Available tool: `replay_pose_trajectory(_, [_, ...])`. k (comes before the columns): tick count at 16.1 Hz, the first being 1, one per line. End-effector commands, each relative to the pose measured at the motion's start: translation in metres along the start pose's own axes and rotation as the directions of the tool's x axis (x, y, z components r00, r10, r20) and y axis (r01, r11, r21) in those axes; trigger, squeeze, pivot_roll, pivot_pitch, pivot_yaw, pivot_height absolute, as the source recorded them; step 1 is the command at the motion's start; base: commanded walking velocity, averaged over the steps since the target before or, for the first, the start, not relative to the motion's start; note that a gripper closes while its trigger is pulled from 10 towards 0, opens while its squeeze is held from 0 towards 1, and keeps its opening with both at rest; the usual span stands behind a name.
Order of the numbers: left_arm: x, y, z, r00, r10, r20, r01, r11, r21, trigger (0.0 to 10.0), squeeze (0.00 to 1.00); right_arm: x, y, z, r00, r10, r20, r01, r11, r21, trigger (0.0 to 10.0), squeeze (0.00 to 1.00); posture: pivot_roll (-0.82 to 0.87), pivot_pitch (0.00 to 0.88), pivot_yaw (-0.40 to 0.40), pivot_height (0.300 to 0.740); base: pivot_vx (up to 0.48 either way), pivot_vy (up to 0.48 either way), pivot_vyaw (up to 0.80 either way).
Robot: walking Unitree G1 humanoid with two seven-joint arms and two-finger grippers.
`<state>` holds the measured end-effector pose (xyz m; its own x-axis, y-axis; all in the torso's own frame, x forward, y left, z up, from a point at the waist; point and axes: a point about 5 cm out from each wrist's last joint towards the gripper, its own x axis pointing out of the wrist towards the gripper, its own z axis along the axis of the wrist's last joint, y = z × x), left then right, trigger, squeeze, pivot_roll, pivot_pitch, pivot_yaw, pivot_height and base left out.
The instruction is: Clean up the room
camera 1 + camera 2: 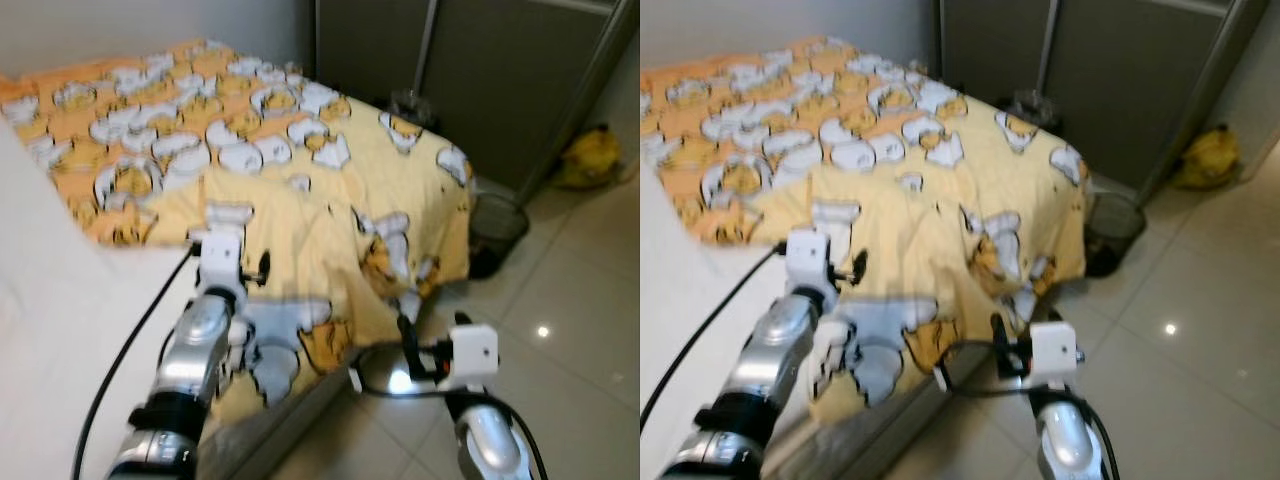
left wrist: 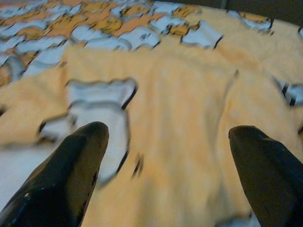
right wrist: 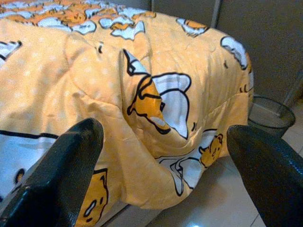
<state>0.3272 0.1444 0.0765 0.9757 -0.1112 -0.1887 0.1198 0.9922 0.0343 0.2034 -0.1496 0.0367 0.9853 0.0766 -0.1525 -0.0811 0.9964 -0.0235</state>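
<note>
Yellow quilted blanket (image 1: 300,200), printed with white and orange cartoon figures, covers the bed and spills over its near corner toward the tiled floor (image 1: 580,330). From the left eye, the left gripper (image 1: 232,262) is up over the bed's near edge, right above the rumpled fold of blanket, while the right gripper (image 1: 420,355) sits lower and off to the side, beside the hanging corner and over the floor. A dark mesh bin (image 1: 497,228) stands just beyond the bed corner, and a yellow bag (image 1: 590,158) lies well apart by the dark cupboard doors. The right eye gives the same layout: the blanket (image 1: 940,210) runs lengthwise away from the robot, and the crumpled hem drops between the two arms. Down the left wrist, both black fingers (image 2: 71,175) are spread wide with nothing between them, and blanket lies directly ahead, close under the tips. Down the right wrist, the fingers (image 3: 57,179) are likewise wide apart and empty, aimed at the bunched fold (image 3: 156,104) draping off the corner, the bin at the edge. My read: the left arm is nearer the top surface, the right nearer the drooping corner, so straightening likely calls for both.
</note>
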Motion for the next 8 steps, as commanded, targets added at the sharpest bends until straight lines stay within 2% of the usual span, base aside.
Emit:
replay_pose_trajectory(1, [0.003,-0.009,0.004,1.000,-0.028,0.011,0.028,1.000,0.001,10.0,0.00,-0.002,-0.004,-0.003,1.000,-0.004,-0.021,0.004,1.000,-0.007,10.0,0.00,-0.09,0.000,0.054,0.740,0.000,0.000,0.00])
replay_pose_trajectory(4, [0.002,0.003,-0.009,0.998,0.028,-0.056,-0.031,0.998,-0.050,10.0,0.00,-0.003,-0.007,-0.006,0.999,-0.009,-0.042,0.008,1.000,-0.018,10.0,0.00,-0.09,0.000,0.045,0.740,0.000,0.000,0.00])
replay_pose_trajectory(7, [0.006,0.013,-0.013,0.995,0.066,-0.080,-0.068,0.997,-0.024,10.0,0.00,-0.004,-0.008,-0.008,0.998,0.003,-0.056,-0.004,1.000,-0.029,10.0,0.00,-0.08,0.000,0.038,0.740,0.000,0.000,0.76])
replay_pose_trajectory(8, [0.008,0.018,-0.023,0.982,0.061,-0.179,-0.059,0.998,0.013,10.0,0.00,-0.004,-0.007,-0.009,0.998,0.015,-0.059,-0.017,0.999,-0.038,10.0,0.00,-0.08,0.000,0.037,0.740,0.000,0.000,0.73])
